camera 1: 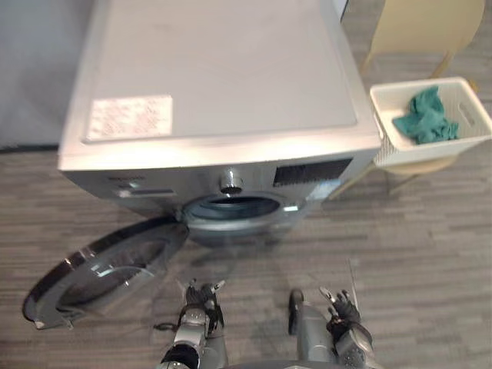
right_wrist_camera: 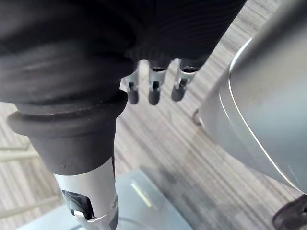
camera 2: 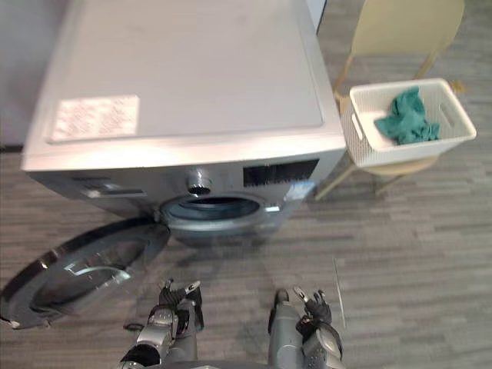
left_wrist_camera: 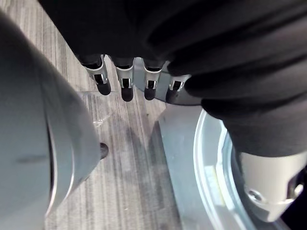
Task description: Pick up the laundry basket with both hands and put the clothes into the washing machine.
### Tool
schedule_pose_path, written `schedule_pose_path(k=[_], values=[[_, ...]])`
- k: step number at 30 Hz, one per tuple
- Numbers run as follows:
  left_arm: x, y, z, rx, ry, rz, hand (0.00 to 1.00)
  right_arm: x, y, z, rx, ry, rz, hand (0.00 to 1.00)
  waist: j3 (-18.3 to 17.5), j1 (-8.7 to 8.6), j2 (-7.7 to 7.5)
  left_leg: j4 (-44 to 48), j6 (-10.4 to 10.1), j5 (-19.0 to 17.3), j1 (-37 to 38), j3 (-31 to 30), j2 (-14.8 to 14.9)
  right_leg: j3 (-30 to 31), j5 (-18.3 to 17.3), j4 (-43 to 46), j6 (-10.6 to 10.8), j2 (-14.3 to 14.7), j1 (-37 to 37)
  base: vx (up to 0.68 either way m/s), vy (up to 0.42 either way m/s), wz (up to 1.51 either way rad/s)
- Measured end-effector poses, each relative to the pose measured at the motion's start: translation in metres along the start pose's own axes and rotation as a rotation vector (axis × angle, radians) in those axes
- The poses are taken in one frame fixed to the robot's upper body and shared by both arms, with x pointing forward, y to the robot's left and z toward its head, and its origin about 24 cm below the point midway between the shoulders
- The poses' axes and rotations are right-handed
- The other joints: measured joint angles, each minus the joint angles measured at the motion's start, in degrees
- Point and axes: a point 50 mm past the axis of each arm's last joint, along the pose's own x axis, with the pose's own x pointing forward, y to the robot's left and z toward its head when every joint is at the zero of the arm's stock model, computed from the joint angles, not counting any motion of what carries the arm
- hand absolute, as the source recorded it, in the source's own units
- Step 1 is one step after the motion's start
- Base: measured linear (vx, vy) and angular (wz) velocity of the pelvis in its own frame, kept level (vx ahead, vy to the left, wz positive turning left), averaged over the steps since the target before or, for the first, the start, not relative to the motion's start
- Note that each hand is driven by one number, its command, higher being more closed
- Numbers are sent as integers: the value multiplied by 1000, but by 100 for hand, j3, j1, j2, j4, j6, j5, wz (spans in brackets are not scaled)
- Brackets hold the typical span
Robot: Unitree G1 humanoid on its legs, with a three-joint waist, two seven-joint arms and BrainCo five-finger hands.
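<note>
Over the floor [left_wrist_camera: 129, 158] in wrist views, left hand [left_wrist_camera: 125, 82], right hand [right_wrist_camera: 154, 87] straight-fingered, empty; basket [camera 2: 407, 152] on chair [camera 2: 403, 27].

Left robot hand [camera 1: 201, 306] hangs low in front of the body, fingers [left_wrist_camera: 126, 86] straight and loose in a row, thumb [left_wrist_camera: 268, 191] set apart. Right robot hand [camera 1: 344, 315] mirrors it: fingers [right_wrist_camera: 154, 90] relaxed, pointing down, thumb [right_wrist_camera: 88, 201] apart. Both arms hang lowered.
</note>
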Motion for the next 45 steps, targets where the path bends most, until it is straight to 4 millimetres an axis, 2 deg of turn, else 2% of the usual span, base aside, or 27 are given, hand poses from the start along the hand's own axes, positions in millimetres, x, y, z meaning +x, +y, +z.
schedule_pose_path(k=[1, 4, 7, 10, 13, 16, 18, 19, 21, 23, 25, 26, 27, 28, 30, 32, 35, 36, 38, 39, 40, 41, 42, 43, 44, 45], values=[[0, 1, -6, -29, 24, -11, 0, -1, -11, -6, 0, 30, -41, 0, -219, -3, 50, -329, -13, 130, 232, -37, -29, -128, 72, -262, 19, -29, 273, 136, -5, 42], [-1, 5, -23, -116, 89, -41, 0, -3, -24, -20, -23, 111, -74, 0, -618, 19, 78, -1193, -62, 498, 911, -68, -117, -342, 214, -820, 14, -30, 898, 131, -21, 26], [-4, 5, -39, -160, 147, -63, 0, -4, -30, -30, -63, 166, -81, 0, -866, 48, 122, -1713, -115, 703, 1393, -91, -126, -452, 249, -1099, -2, 11, 1286, 44, -23, 11], [-8, 3, -49, -214, 177, -79, 0, -5, -33, -34, -77, 191, -93, 0, -929, 97, 141, -1862, -150, 781, 1580, -201, -96, -576, 279, -1271, -29, 122, 1552, -5, -39, 16], [-9, 1, -52, -228, 180, -96, 0, -4, -30, -35, -103, 202, -69, 0, -888, 140, 102, -1677, -149, 777, 1561, -256, -82, -666, 286, -1296, -42, 145, 1701, -29, -26, 18], [-8, 3, -49, -246, 171, -100, 0, -2, -15, -36, -149, 209, -15, 0, -749, 146, 25, -886, -89, 627, 1315, -250, -47, -714, 299, -1305, -73, 170, 1907, -86, -24, 11], [-9, 2, -49, -249, 167, -102, 0, 1, -6, -33, -168, 199, 16, 0, -703, 152, 108, -161, -45, 358, 1037, -313, 94, -691, 309, -1305, -94, 288, 1957, -167, -12, -3], [-9, 2, -49, -249, 168, -102, 0, 1, -6, -32, -171, 198, 17, 0, -698, 151, 136, -91, -40, 309, 1006, -348, 110, -691, 311, -1301, -96, 304, 1957, -173, 29, -1], [-10, -2, -51, -250, 178, -114, 0, 2, -8, -28, -176, 184, 13, 0, -694, 139, 284, -11, -34, 34, 986, -417, 127, -671, 283, -1270, -70, 297, 1948, -112, 79, 2], [-10, -1, -51, -254, 178, -108, 0, 2, -7, -29, -180, 186, 18, 0, -698, 158, 241, -7, -12, -103, 983, -377, -6, -521, 312, -1307, -13, 232, 1936, -126, 134, -11], [-10, 5, -55, -261, 189, -90, 0, 1, -7, -31, -185, 194, 24, 0, -748, 157, 187, -405, -10, -98, 1103, -307, -196, -268, 313, -1465, -14, 152, 1893, -46, 96, -15], [-9, 11, -58, -261, 194, -72, 0, -1, -4, -37, -194, 211, 36, 0, -857, 156, 16, -877, -14, -66, 1266, -221, -357, -78, 319, -1605, -27, 59, 1816, 6, 73, -18], [-8, 14, -59, -251, 197, -66, 0, -2, -4, -39, -202, 218, 38, 0, -876, 157, -22, -1205, -10, 47, 1342, -193, -435, -17, 327, -1698, -43, 27, 1752, 16, 62, -26], [-8, 17, -61, -241, 207, -62, 0, -3, -3, -41, -206, 225, 40, 0, -949, 161, -129, -1656, -3, 295, 1461, -157, -495, 1, 346, -1761, -72, 3, 1651, 14, 42, -20], [-7, 20, -63, -202, 216, -60, 0, -4, -4, -43, -207, 232, 38, 0, -952, 141, -139, -2235, -8, 547, 1714, -82, -549, 51, 405, -1746, -166, -13, 1551, 57, 28, -22], [-4, 23, -57, -190, 193, -55, 0, -3, -3, -40, -209, 219, 49, 0, -805, 166, -305, -2307, -11, 556, 1924, 137, -608, 286, 431, -1285, -211, -93, 1329, 67, 18, -49], [-2, 27, -57, -160, 197, -47, 0, -3, 1, -36, -213, 191, 65, 0, -764, 137, -292, -2013, 0, 550, 1892, 273, -494, 625, 333, -105, -334, -2, 649, 54, -42, -90], [-1, 28, -56, -140, 201, -47, 0, -2, 4, -32, -202, 166, 75, 0, -659, 128, -288, -1845, 88, 461, 1906, 443, -415, 695, 339, 359, -333, 55, 430, 54, -74, -90], [1, 27, -53, -137, 201, -53, 0, -3, -4, -31, -167, 160, 48, 0, -588, 80, -211, -1827, 154, 422, 2127, 554, -277, 731, 330, 480, -339, 103, 449, 104, -64, -48], [1, 22, -48, -144, 187, -64, 0, -3, -11, -30, -146, 155, 21, 0, -576, 33, -204, -1814, 142, 443, 2150, 599, -167, 556, 127, 878, -588, 24, 346, 139, -87, 10], [2, 19, -43, -135, 169, -73, 0, -4, -19, -30, -131, 159, -6, 0, -577, -12, -220, -1796, 61, 492, 2171, 568, -156, 384, -23, 1355, -664, -248, 221, 187, -162, 23], [2, 15, -39, -118, 153, -91, 0, -5, -32, -33, -104, 183, -55, 0, -585, -14, -203, -1774, 29, 477, 2226, 534, -121, 246, -62, 1673, -603, -710, 206, 157, -155, 19], [2, 13, -39, -111, 150, -97, 0, -6, -39, -36, -87, 199, -82, 0, -592, -12, -189, -1755, -27, 457, 2249, 519, -89, 218, -42, 1665, -576, -932, 225, 161, -196, 7], [2, 15, -40, -88, 146, -93, 0, -9, -50, -41, -56, 216, -135, 0, -601, -20, -189, -1694, -189, 417, 2259, 468, -9, 181, 179, 1264, -568, -1278, 324, 176, -361, -6], [3, 24, -44, -60, 147, -71, 0, -11, -58, -43, -48, 232, -168, 0, -659, -32, -309, -1646, -426, 337, 2268, 379, 42, 242, 616, 648, -112, -1269, 544, 172, -396, -9], [2, 22, -45, -55, 152, -77, 0, -13, -63, -46, -56, 254, -181, 0, -674, -32, -226, -1613, -472, 273, 2238, 270, 104, 213, 483, 510, -4, -1161, 657, 193, -421, -35]])
